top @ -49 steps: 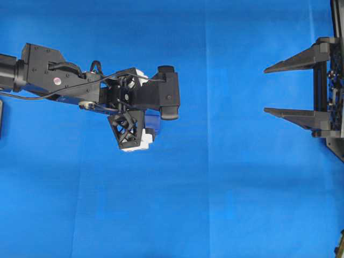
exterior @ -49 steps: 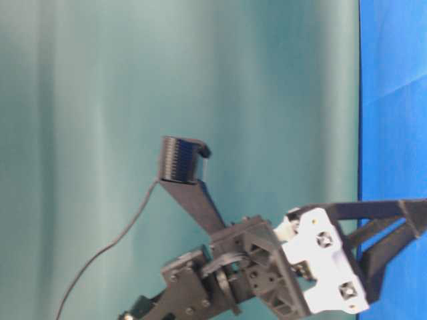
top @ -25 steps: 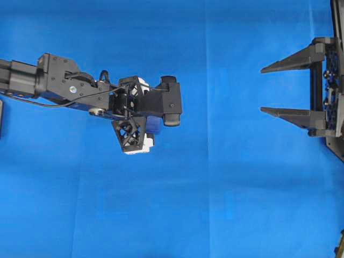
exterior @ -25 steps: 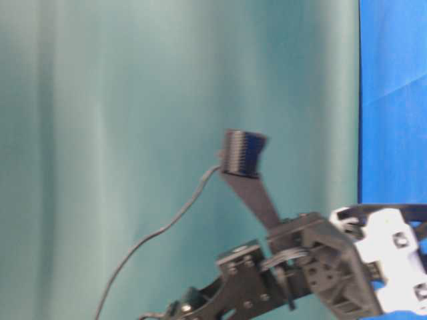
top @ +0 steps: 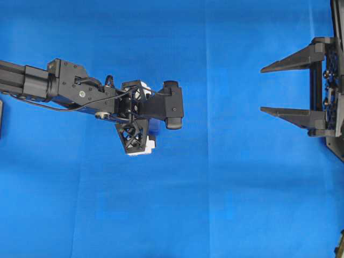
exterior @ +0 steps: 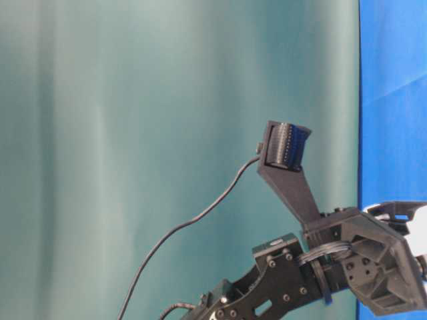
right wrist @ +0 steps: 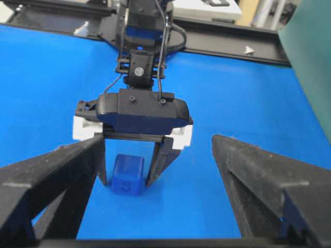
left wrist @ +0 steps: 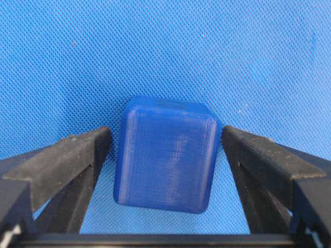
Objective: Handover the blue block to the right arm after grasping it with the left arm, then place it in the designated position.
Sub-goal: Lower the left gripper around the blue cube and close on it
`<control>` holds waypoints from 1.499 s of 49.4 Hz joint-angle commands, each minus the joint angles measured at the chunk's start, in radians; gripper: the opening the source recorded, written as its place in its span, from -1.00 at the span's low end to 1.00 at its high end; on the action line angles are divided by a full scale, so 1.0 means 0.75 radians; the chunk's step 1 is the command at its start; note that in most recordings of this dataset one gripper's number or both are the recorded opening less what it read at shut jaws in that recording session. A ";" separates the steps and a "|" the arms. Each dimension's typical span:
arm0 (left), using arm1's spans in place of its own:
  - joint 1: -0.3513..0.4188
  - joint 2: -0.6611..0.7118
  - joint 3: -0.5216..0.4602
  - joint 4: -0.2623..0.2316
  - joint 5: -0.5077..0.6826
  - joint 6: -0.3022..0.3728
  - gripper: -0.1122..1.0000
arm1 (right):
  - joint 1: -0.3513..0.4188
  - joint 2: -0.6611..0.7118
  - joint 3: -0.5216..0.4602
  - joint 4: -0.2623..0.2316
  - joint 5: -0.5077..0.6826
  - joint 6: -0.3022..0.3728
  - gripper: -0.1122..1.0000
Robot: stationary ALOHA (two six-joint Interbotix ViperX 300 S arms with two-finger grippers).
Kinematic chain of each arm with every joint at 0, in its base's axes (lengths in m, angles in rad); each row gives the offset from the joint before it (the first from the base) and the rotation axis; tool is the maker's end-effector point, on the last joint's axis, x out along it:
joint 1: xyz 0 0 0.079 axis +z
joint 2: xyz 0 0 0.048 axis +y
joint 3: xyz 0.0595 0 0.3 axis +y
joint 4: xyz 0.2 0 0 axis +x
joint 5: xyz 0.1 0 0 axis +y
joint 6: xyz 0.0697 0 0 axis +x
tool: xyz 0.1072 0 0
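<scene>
You are looking at the left gripper with its jaws spread wide, one on each side of the blue block, which is sitting on the blue cloth covering the worktop. In the left wrist view a thin strip of cloth is showing between each finger and the block's side faces, so nothing is pinching it yet. The block is lying squarely between the jaws, centred, its flat sides facing the pads; being a cube, it has no long axis to line up. The right gripper is waiting well apart at the far side, jaws also spread and holding nothing. The left arm is clearly the nearer one; closing straight inward should be enough.
</scene>
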 commanded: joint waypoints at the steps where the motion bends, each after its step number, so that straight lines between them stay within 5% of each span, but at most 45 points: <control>1: -0.006 -0.018 -0.022 0.008 -0.008 0.004 0.84 | -0.006 0.004 -0.033 0.004 -0.012 0.002 0.96; 5: -0.014 -0.018 -0.020 0.022 -0.006 0.018 0.67 | -0.006 0.004 -0.033 0.004 -0.012 0.002 0.96; 12: -0.018 -0.018 -0.025 0.022 -0.006 0.055 0.03 | -0.006 0.004 -0.033 0.004 -0.012 0.002 0.96; 36: -0.008 -0.059 -0.043 0.022 0.039 0.051 0.04 | -0.010 0.012 -0.031 0.004 -0.012 0.002 0.96; 74: -0.016 -0.421 -0.290 0.022 0.565 0.061 0.04 | -0.010 0.012 -0.037 0.004 -0.006 0.004 0.96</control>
